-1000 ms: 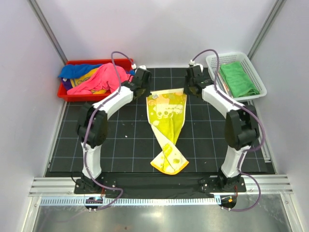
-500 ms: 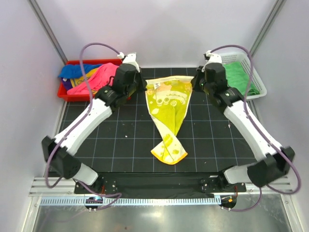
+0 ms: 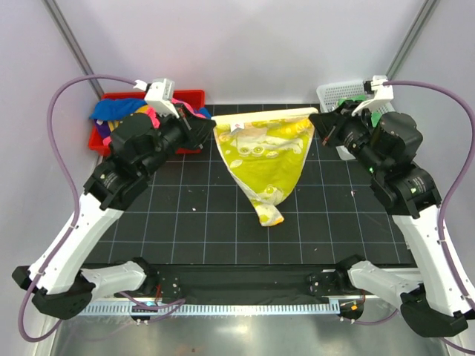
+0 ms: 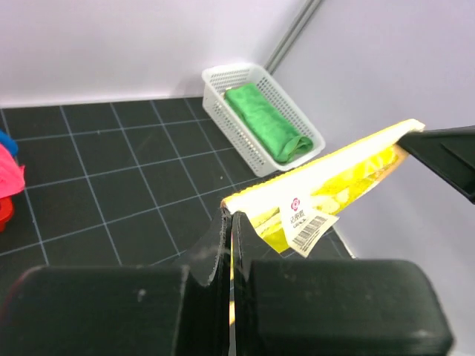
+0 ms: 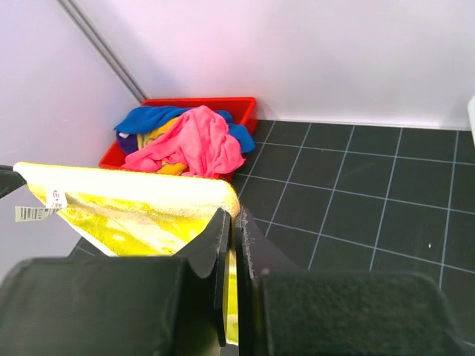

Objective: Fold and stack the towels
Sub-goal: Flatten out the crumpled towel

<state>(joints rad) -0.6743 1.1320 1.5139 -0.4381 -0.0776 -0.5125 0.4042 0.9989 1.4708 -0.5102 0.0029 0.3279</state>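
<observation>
— What gets lost on the left side?

— The left arm covers much of the red tray (image 3: 189,96) at ten o'clock. The heap of blue and pink towels (image 5: 194,137) in it shows better from the right wrist.

— And the left gripper (image 3: 210,127)?

— Clamped tight on the left top corner of the yellow towel (image 3: 263,152), just by a white label (image 4: 300,226).

— How does that towel look?

— It is lifted at twelve o'clock, with its pale top hem stretched taut between the arms. The printed cloth narrows to a twisted tail. Whether the tail touches the black mat (image 3: 185,215) is unclear.

— The right gripper (image 3: 318,122)?

— Pinched closed on the other top corner.

— Further right?

— At two o'clock the right arm hides most of the white basket (image 4: 223,74). The left wrist view shows a folded green towel (image 4: 267,119) inside it.
</observation>
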